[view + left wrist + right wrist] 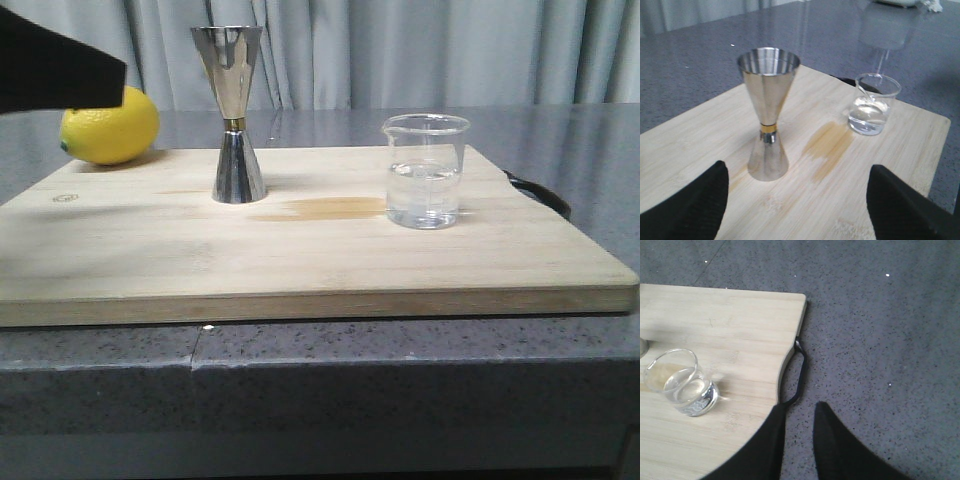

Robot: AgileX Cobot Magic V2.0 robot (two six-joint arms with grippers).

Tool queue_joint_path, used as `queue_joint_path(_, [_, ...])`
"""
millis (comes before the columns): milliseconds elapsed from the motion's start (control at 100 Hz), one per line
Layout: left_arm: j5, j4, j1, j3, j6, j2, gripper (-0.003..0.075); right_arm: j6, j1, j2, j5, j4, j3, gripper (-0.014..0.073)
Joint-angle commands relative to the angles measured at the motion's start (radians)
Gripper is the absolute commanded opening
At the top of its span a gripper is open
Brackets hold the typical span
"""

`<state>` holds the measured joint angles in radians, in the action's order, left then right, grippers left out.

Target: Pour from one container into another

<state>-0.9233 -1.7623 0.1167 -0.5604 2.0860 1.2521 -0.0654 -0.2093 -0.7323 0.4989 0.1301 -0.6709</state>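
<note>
The small clear glass beaker (425, 171), part-filled with clear liquid, stands upright on the right half of the pale wooden cutting board (300, 262), well apart from the tall hourglass-shaped steel jigger (232, 113), which stands upright left of centre with a brownish stain (325, 208) between them. A yellow lemon (110, 126) rests on the board's far left corner; the beaker's faint white marks cannot be read. The left gripper (795, 205) has its jaws spread wide and empty before the jigger, while the right gripper (800, 440) has its jaws nearly closed on nothing beside the board's black handle (797, 375).
</note>
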Motion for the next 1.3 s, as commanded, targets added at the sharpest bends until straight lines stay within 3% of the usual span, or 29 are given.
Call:
queue_joint_path(0, [-0.052,-0.079,0.047,-0.046,0.052,0.046,0.0532,-0.011,-0.001,-0.004,-0.077,-0.003,-0.036,0.0123])
queue_joint_path(630, [-0.078,-0.079,0.067,-0.301,0.081,0.345,0.0532,-0.011,-0.001,-0.004,-0.089,-0.003,-0.036,0.0123])
queue_joint_path(1010, [-0.081,-0.079,0.156,-0.417,0.081,0.467,0.0531,-0.011,-0.001,-0.004,-0.100,-0.003,-0.036,0.0123])
queue_joint_path(1130, [-0.076,-0.079,0.164,-0.434,0.081,0.474,0.0489,-0.011,-0.001,-0.004,-0.100,-0.003,-0.036,0.0123])
queue_joint_path(1290, [-0.076,-0.079,0.164,-0.437,0.081,0.474,0.0356,-0.011,-0.001,-0.004,-0.100,-0.003,-0.036,0.0123])
